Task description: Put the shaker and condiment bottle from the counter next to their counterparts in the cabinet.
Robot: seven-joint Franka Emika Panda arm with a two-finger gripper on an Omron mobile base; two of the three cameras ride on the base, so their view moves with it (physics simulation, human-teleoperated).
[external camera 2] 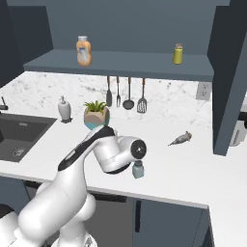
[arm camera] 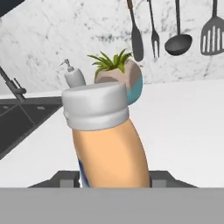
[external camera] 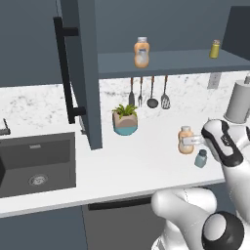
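Observation:
The condiment bottle [external camera: 185,135], orange with a whitish label and a pale cap, stands on the white counter [external camera: 141,163] at the right. My gripper [external camera: 191,140] is shut on it from the right side. In the hand view the condiment bottle [arm camera: 109,144] rises between my two fingers with its cap [arm camera: 95,106] on top. The small teal-grey shaker [external camera: 200,158] [external camera 2: 138,169] stands on the counter just in front of the bottle, beside my wrist. On the cabinet shelf [external camera: 171,63] stand the counterparts: an orange bottle [external camera: 141,52] [external camera 2: 83,50] and a yellow-green shaker [external camera: 215,49] [external camera 2: 178,53].
The open cabinet door [external camera: 83,73] with its black bar handle hangs over the counter left of a potted plant [external camera: 125,119]. A dark sink [external camera: 36,163] lies at the left. Utensils [external camera: 149,93] hang on the wall. A soap dispenser [external camera 2: 64,109] and a grey roll [external camera: 239,101] stand nearby.

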